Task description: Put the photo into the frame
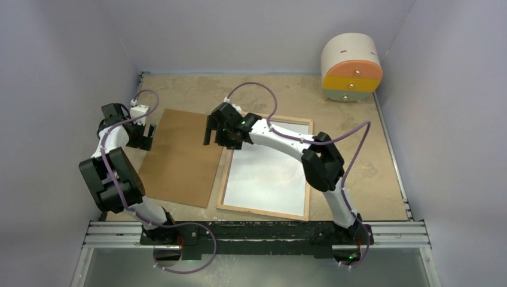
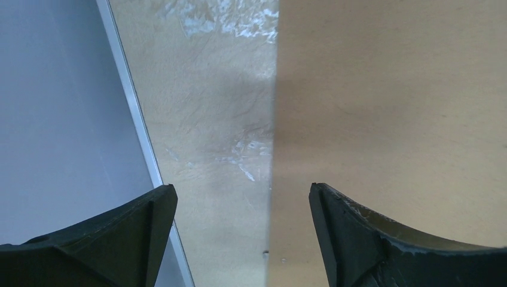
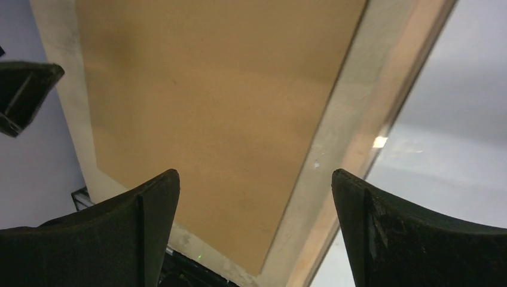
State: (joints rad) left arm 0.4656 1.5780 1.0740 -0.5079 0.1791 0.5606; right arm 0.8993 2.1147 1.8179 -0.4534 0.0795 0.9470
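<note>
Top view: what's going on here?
Neither arm holds anything. The left gripper hangs open over the left edge of the brown hardboard sheet; the right gripper, open, hovers over the right part of that sheet, near the frame. Both lie flat on the table. The frame's opening looks white; no picture side shows.

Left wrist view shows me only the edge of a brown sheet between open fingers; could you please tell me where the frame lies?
Observer: The thin rectangular wood-edged frame lies flat just right of that plain brown hardboard sheet, with a narrow strip of table between them.
Operator: Thank you; where is the right gripper?
Observer: The right gripper hangs open above the sheet's far right part, near the frame's far left corner.
</note>
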